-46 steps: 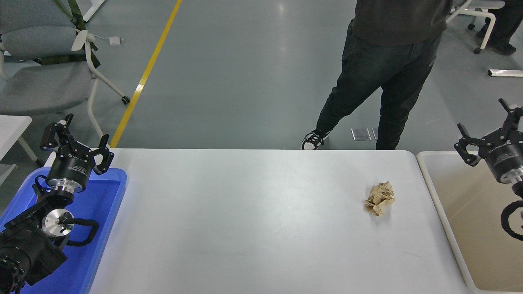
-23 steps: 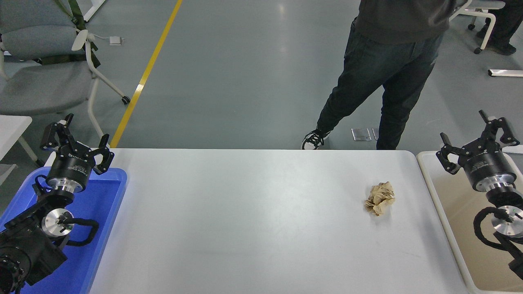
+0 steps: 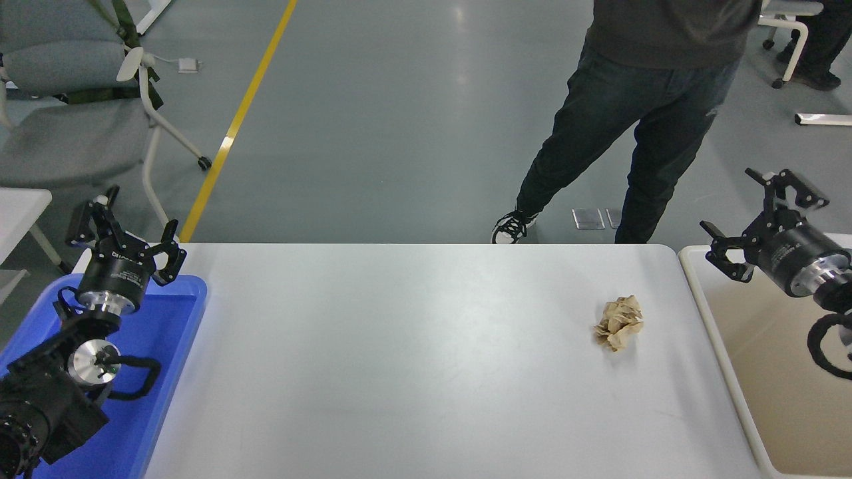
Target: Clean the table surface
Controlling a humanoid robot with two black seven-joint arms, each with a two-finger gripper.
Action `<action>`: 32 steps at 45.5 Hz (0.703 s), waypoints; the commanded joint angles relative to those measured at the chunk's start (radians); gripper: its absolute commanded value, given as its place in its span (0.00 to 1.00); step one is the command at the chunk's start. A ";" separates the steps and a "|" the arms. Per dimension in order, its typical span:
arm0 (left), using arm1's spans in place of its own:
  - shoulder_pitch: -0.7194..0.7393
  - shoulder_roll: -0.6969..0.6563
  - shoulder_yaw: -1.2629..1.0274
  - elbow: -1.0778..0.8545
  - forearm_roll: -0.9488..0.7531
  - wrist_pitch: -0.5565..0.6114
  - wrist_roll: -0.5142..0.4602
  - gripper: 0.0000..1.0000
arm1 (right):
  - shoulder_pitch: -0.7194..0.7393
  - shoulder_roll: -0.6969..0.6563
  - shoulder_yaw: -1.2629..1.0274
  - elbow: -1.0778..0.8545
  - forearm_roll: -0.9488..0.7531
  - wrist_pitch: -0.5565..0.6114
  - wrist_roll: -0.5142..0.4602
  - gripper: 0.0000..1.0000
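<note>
The white table surface [image 3: 413,359] fills the middle of the head view. A crumpled ball of tan paper [image 3: 619,322] lies on its right part. My right gripper [image 3: 759,216] is open and empty, raised over the far left corner of the beige-white bin [image 3: 765,426], to the right of the paper and beyond it. My left gripper [image 3: 123,229] is open and empty, parked over the far edge of the blue tray [image 3: 173,359] at the lower left.
A person in dark trousers [image 3: 619,126] stands at the table's far side, right of centre. A grey chair [image 3: 73,113] stands on the floor at the upper left. A yellow floor line [image 3: 236,120] runs past it.
My right gripper has swung in from the right edge, moved left and up, and tilted toward the table's far right corner. The person has shifted slightly right. The left arm and paper have not moved.
</note>
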 commanded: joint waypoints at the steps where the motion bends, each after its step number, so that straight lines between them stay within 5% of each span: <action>1: 0.001 0.000 -0.001 0.000 0.000 0.000 0.000 1.00 | 0.095 -0.133 -0.086 0.210 -0.161 0.020 -0.249 0.99; 12: 0.001 0.000 0.000 0.000 0.000 0.000 0.000 1.00 | 0.406 -0.128 -0.385 0.253 -0.199 0.095 -0.551 0.99; 23: 0.001 0.000 0.000 -0.002 0.000 0.000 0.000 1.00 | 0.650 0.016 -0.686 0.204 -0.451 0.123 -0.564 0.99; 32: -0.001 0.000 -0.001 0.000 0.000 0.000 0.000 1.00 | 0.702 0.198 -0.801 0.088 -0.583 0.172 -0.565 0.99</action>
